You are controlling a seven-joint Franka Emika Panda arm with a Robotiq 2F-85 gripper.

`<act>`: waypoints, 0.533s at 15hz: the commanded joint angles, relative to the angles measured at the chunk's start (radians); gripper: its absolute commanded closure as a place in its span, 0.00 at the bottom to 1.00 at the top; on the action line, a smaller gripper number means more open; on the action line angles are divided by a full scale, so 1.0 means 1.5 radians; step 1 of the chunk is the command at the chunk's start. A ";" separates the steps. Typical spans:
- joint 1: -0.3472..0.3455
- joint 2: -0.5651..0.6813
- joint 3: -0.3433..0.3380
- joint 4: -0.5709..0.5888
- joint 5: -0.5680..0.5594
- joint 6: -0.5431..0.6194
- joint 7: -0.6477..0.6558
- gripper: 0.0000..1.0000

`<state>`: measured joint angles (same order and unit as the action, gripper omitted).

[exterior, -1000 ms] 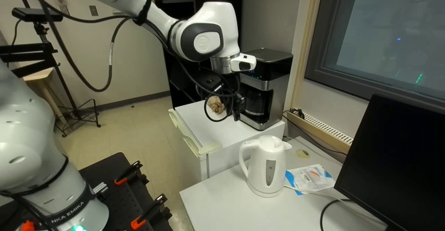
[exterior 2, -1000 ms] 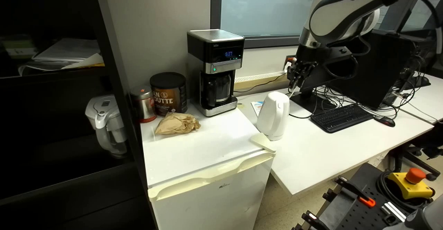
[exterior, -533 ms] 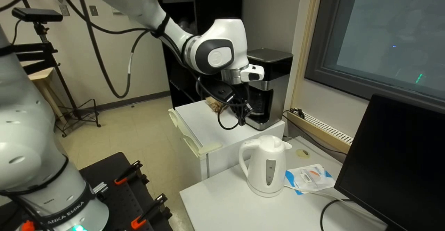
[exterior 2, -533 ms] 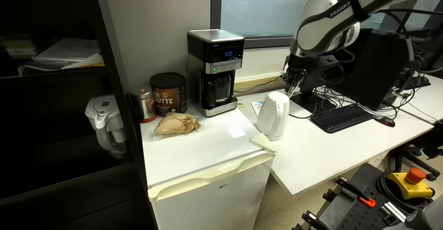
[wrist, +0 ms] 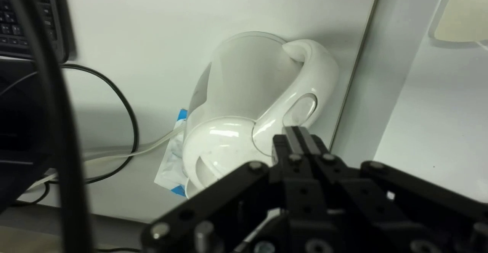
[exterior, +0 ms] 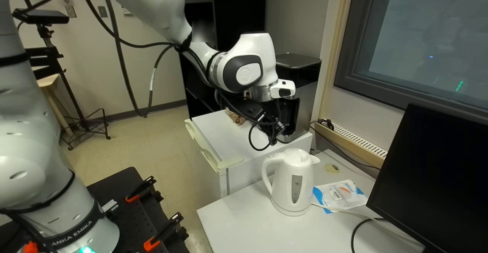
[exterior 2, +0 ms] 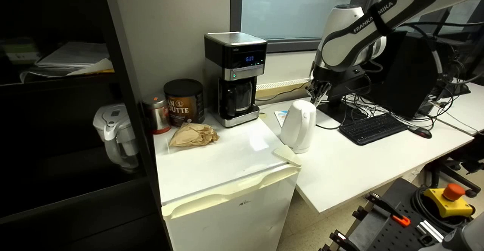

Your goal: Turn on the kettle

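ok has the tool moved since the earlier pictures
Yes. In an exterior view, the tool is now lower and farther right in the picture, closer to the kettle, which stands where it stood.

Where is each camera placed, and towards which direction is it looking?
An exterior view: seemingly high by the desk, looking down past the kettle towards the black shelf; the arm and its base show.
An exterior view: seemingly high before the fridge, looking down over it towards the coffee maker and window; the arm shows at upper right.
Wrist view: carried by the arm, looking steeply down at the kettle; the gripper, closed, shows at the bottom.
Seen in both exterior views: kettle, fridge, coffee maker, paper bag, arm.
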<state>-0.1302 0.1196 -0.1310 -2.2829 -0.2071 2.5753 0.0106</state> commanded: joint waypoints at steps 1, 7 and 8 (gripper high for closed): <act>0.005 0.023 -0.010 0.008 -0.024 0.034 0.017 1.00; 0.009 0.042 -0.010 0.004 -0.017 0.065 0.014 1.00; 0.009 0.045 -0.010 0.003 -0.016 0.069 0.013 1.00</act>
<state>-0.1282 0.1663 -0.1360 -2.2832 -0.2155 2.6436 0.0140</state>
